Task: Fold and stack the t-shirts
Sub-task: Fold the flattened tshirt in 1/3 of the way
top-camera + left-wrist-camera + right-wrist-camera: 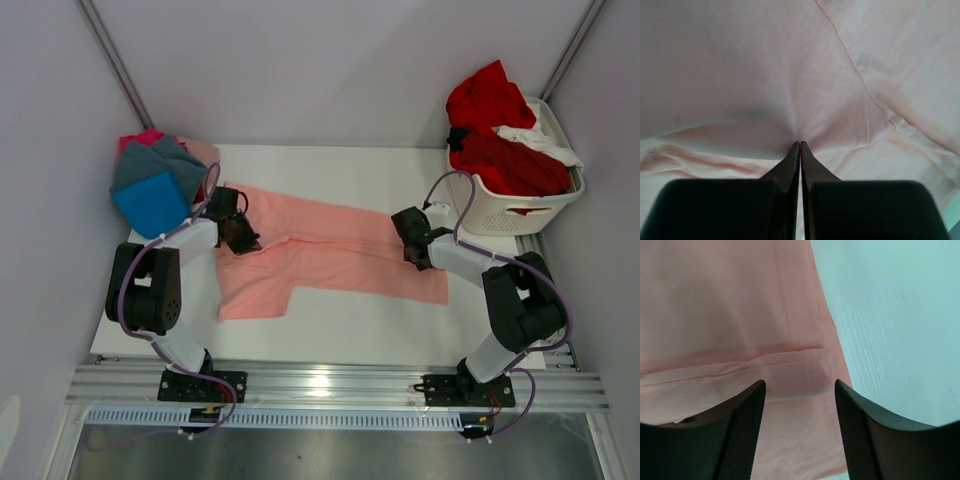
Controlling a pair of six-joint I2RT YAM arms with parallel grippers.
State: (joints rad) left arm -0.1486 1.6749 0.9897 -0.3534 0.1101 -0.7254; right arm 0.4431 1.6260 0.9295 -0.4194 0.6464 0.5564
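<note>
Fold in hand on the salmon-pink t-shirt point(330, 255), spread flat left of the laundry basket point(500, 215): my left gripper point(800, 146) is pinched on its far end, my right gripper point(800, 385) is apart over the basket-side hem, and I judge it must close there next.

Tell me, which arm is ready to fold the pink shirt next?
Probably left. The left claw is shut on the shirt, cloth bunched at its tips. The right claw stands open over the shirt's edge, gripping nothing.
</note>
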